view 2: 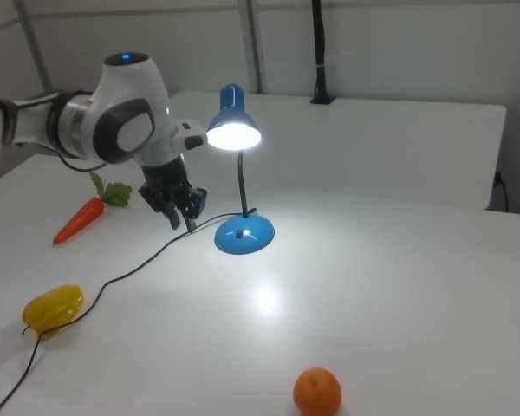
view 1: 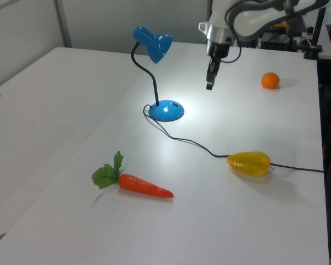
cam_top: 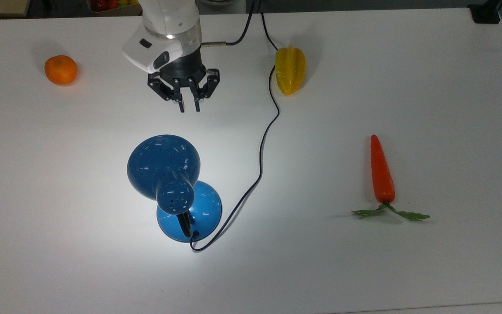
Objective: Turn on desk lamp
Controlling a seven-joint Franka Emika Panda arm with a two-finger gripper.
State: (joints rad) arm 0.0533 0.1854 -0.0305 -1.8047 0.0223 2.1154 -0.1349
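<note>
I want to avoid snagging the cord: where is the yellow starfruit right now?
In the top view the yellow starfruit lies near the table's far edge, right of the gripper, with the desk lamp cord running beside it.

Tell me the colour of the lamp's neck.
Black; the desk lamp neck shows best in the left view.

White surface [cam_top: 429, 87] carries three distractors: orange [cam_top: 60, 69] at the top view's far left, yellow starfruit [cam_top: 290, 69] near top centre, carrot [cam_top: 382, 173] with green leaves on the right. All well apart from each other.
</note>
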